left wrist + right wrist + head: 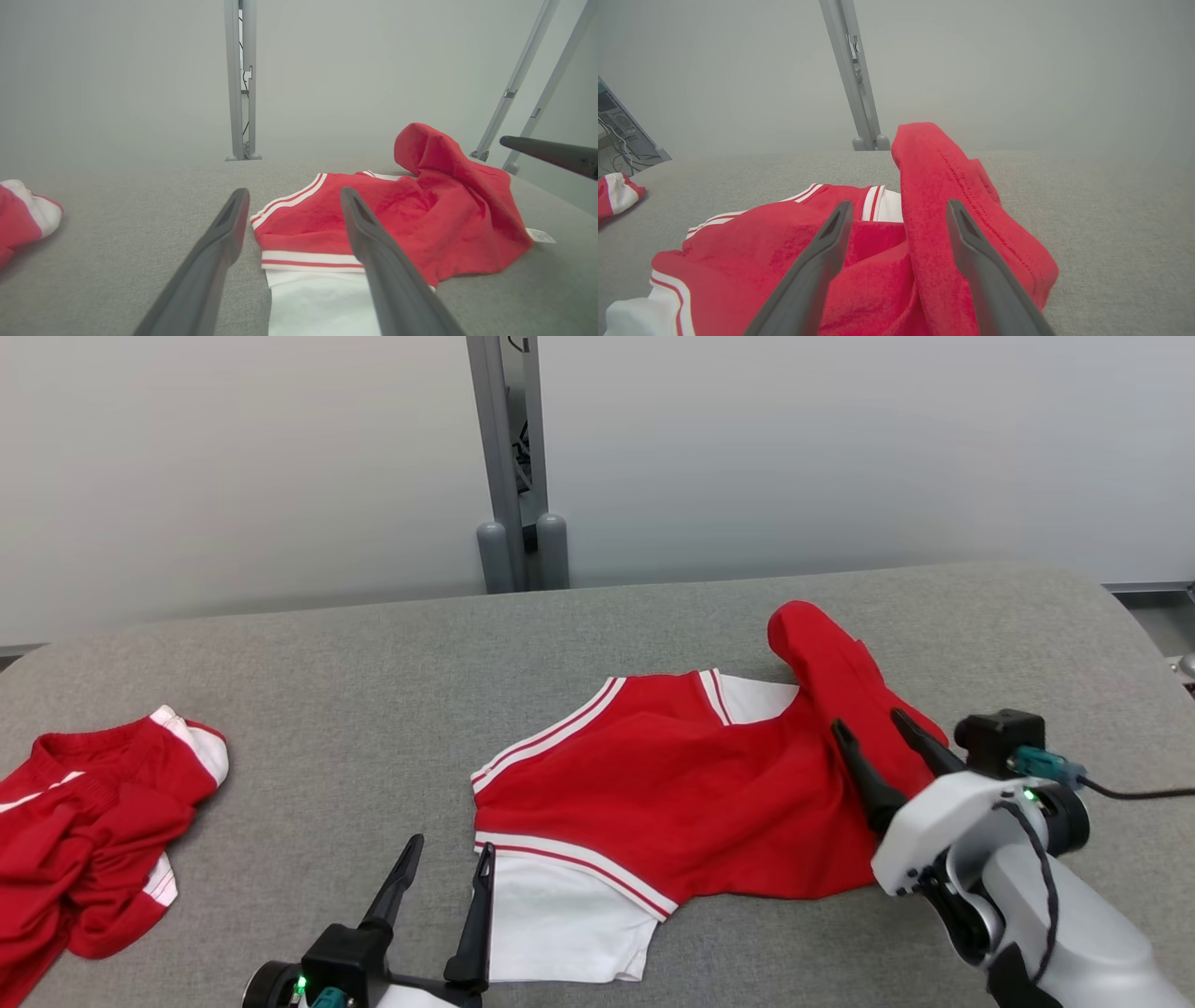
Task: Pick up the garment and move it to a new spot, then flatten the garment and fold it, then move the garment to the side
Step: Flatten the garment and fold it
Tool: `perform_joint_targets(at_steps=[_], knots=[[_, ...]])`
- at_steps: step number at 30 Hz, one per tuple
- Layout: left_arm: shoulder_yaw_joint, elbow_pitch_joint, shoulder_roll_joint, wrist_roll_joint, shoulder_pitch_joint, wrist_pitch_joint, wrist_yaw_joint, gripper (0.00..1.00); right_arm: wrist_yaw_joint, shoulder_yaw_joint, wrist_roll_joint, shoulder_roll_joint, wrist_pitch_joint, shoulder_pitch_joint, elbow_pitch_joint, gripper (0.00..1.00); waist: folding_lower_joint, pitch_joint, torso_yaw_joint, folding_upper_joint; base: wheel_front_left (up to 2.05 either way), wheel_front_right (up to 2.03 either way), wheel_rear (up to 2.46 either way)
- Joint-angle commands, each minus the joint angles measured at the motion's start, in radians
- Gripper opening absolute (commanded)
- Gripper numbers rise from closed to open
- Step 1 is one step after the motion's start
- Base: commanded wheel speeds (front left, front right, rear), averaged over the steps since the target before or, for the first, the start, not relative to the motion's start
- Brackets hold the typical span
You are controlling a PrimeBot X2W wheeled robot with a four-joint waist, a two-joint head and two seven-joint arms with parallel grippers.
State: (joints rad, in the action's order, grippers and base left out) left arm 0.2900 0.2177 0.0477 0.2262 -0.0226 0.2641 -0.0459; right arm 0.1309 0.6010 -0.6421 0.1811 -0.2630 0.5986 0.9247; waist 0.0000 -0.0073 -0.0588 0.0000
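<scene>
Two tools are being shown above a grey padded tabletop (373, 644). Nearest, the left tool (450, 845) is being held with its fingers spread wide and nothing between them, just beside the white lower panel of the garment (653, 784). A second red garment (84, 821) is being seen bunched at the left edge, well apart. The red and white garment is being displayed partly spread, right of the tabletop's middle. Farther along, the right tool (868, 719) is being held with its fingers parted over the garment's right side, no cloth being pinched. Beyond it, a red fold (812, 635) is being seen standing up from the cloth. Farthest, a grey post (509, 457) is being shown against a pale wall (233, 457).
</scene>
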Motion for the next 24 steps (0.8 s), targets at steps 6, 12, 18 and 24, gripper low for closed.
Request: perform_joint_targets(at_steps=[6, 12, 18, 24], knots=[[-0.013, -0.014, 0.005, 0.023, -0.032, 0.000, -0.019, 1.00, 0.000, -0.145, 0.035, 0.052, -0.001, -0.176, -0.131, 1.00, 0.0000, -0.029, -0.018, 0.0000, 0.00, 0.00, 0.00], [-0.013, -0.019, 0.005, 0.033, -0.049, 0.000, -0.024, 1.00, 0.000, -0.329, 0.120, 0.058, -0.001, -0.345, -0.189, 1.00, 0.0000, -0.049, -0.021, 0.0000, 0.00, 0.00, 0.00], [-0.013, -0.029, 0.005, 0.029, -0.053, 0.000, -0.024, 1.00, 0.000, -0.473, 0.206, 0.029, -0.001, -0.444, -0.220, 1.00, 0.0000, -0.054, -0.012, 0.0000, 0.00, 0.00, 0.00], [-0.004, -0.036, 0.005, 0.023, -0.052, 0.000, -0.025, 1.00, 0.000, -0.548, 0.268, -0.005, -0.001, -0.434, -0.203, 1.00, 0.0000, -0.040, 0.001, 0.0000, 0.00, 0.00, 0.00]])
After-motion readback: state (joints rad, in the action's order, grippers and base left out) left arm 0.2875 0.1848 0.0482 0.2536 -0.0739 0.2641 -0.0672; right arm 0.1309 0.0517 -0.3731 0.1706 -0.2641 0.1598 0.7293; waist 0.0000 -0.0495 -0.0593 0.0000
